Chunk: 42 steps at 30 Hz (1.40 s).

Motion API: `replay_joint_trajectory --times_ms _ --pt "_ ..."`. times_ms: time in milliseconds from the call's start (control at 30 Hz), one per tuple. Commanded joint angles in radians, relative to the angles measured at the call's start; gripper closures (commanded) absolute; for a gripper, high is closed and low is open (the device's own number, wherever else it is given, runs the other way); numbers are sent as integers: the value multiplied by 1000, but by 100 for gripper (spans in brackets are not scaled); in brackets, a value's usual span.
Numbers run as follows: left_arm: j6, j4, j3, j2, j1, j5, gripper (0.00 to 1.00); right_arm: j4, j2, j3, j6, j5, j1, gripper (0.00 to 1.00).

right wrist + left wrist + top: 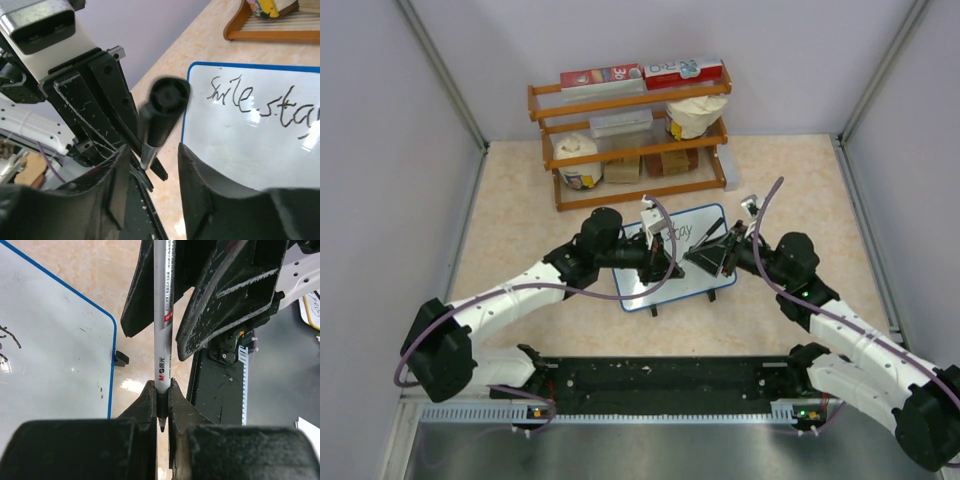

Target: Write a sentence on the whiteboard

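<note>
The whiteboard [688,282], white with a thin blue frame, lies in the middle of the table. The sentence [250,100] reads "smile. sta" in black, and its right end runs out of the right wrist view; it also shows in the top view [682,232]. My left gripper [162,390] is shut on a white marker [163,315] near its black tip, just off the board's edge [113,355]. My right gripper [152,155] is open, its fingers either side of the marker's black rear end [162,107] without touching it. In the top view both grippers, left [665,262] and right [712,255], meet over the board.
A wooden shelf [630,140] with boxes and tubs stands at the back of the table. A black mat [660,375] runs along the near edge between the arm bases. Grey walls close in the left, right and back sides.
</note>
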State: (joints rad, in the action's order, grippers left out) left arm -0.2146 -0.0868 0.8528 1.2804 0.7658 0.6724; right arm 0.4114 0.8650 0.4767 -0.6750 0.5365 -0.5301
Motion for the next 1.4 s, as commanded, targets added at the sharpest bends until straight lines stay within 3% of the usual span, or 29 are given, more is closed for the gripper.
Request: replay_joint_trajectory --times_ms 0,33,133,200,433,800,1033,1367 --pt "3 -11 31 -76 -3 3 100 -16 -24 71 52 69 -8 50" --pt "6 5 34 -84 -3 3 100 -26 -26 79 66 77 -8 39" --pt "26 54 48 -114 -2 3 100 -60 -34 109 93 121 -8 24" --pt "37 68 51 -141 -2 3 100 -82 -35 126 104 146 -8 1" --pt "53 102 63 -173 0 56 100 19 -26 128 57 243 -8 2" --pt "67 150 94 -171 7 107 100 179 58 120 -38 327 -16 50" --pt "66 148 95 -159 12 124 100 188 63 123 -51 332 -22 67" --pt "50 133 86 -156 20 127 100 181 95 129 -46 358 -36 75"
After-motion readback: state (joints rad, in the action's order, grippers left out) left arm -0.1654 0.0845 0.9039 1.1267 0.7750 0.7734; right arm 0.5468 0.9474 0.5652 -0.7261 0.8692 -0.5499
